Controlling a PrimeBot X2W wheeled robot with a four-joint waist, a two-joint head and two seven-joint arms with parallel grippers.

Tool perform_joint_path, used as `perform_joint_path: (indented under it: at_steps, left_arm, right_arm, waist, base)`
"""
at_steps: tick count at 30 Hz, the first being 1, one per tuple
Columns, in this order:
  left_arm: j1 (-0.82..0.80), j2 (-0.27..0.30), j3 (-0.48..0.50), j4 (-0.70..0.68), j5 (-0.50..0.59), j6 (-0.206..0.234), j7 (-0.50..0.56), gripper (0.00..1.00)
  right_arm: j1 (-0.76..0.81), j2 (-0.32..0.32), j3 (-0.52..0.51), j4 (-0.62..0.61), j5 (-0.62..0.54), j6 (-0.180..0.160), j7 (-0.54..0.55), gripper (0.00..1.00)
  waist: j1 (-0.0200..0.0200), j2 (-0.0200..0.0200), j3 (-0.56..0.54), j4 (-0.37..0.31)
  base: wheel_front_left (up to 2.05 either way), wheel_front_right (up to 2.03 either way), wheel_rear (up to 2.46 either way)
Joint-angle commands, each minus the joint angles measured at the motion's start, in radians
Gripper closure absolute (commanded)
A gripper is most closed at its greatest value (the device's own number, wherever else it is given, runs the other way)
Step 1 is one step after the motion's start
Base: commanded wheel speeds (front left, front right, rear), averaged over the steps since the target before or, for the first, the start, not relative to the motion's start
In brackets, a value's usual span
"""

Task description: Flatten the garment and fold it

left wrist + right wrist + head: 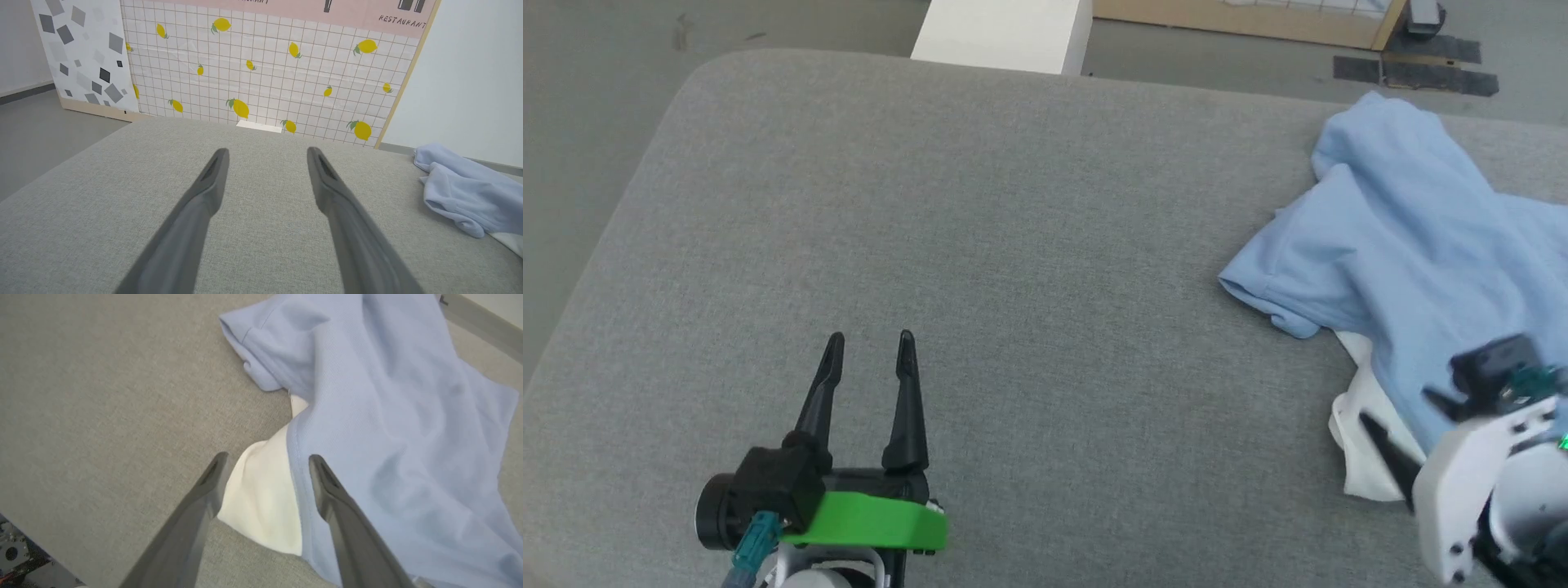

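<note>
Left gripper [870, 336] is hanging over the grey cushioned surface [1029, 212], its fingers spread apart with nothing between them and pointing toward the far edge. A white block [1005, 33] and a lemon-patterned panel [265, 73] are standing beyond that edge. Further right, the garment [1413, 237] is lying crumpled, its white lining showing. The right gripper [267, 457] is angling down over that lining, fingers parted, gripping nothing.

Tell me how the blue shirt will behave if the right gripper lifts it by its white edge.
The garment lies in soft rumples, so it will probably hang limp rather than hold shape. It looks like thin knit, likely light for its size. On the gray woven surface it may bunch instead of sliding if pushed.
</note>
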Motion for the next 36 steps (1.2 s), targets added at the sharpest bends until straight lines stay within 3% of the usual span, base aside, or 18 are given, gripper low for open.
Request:
perform_joint_path:
  at_steps: [1,9,10,11,22,26,32,36]
  left_arm:
    - [-0.003,-0.005,-0.002,-0.002,-0.011,0.004,-0.002,0.00]
    - [-0.025,-0.011,-0.006,0.011,-0.019,0.005,-0.009,0.00]
    - [-0.028,-0.011,-0.006,0.013,-0.019,0.005,-0.009,0.00]
    - [-0.031,-0.012,-0.007,0.016,-0.019,0.005,-0.010,0.00]
    - [-0.031,-0.011,0.001,0.042,-0.022,0.007,-0.013,0.00]
    - [-0.017,-0.002,0.007,0.044,-0.026,0.005,-0.013,0.00]
    - [-0.002,0.003,0.002,0.039,-0.032,0.002,-0.013,0.00]
    - [0.001,0.000,-0.007,0.043,-0.038,0.001,-0.013,0.00]
  right_arm:
    - [0.027,-0.007,0.015,0.000,-0.002,-0.002,0.016,0.00]
    - [0.094,-0.020,0.072,0.069,-0.023,-0.002,0.063,0.00]
    - [0.090,-0.021,0.072,0.080,-0.034,-0.002,0.055,0.27]
    - [0.082,-0.021,0.071,0.093,-0.048,-0.002,0.037,1.00]
    - [-0.074,0.050,0.139,0.123,-0.014,-0.002,-0.089,1.00]
    - [-0.204,0.094,0.238,0.127,-0.005,-0.002,-0.120,1.00]
    - [-0.318,0.184,0.488,0.215,0.022,-0.002,-0.158,1.00]
    - [-0.306,0.179,0.621,0.317,0.051,-0.002,-0.160,1.00]
  waist:
    - [0.0000,0.0000,0.021,0.019]
    - [0.0000,0.0000,0.064,0.059]
    - [0.0000,0.0000,0.065,0.062]
    - [0.0000,0.0000,0.067,0.064]
    - [0.0000,0.0000,-0.007,0.067]
    - [0.0000,0.0000,-0.044,0.071]
    - [0.0000,0.0000,-0.049,0.101]
    - [0.0000,0.0000,-0.039,0.132]
  base:
    - [0.00,0.00,0.00]
    - [0.00,0.00,0.00]
    - [0.00,0.00,0.00]
    - [0.00,0.00,0.00]
    - [0.00,0.00,0.00]
    - [0.00,0.00,0.00]
    - [0.00,0.00,0.00]
    - [0.00,0.00,0.00]
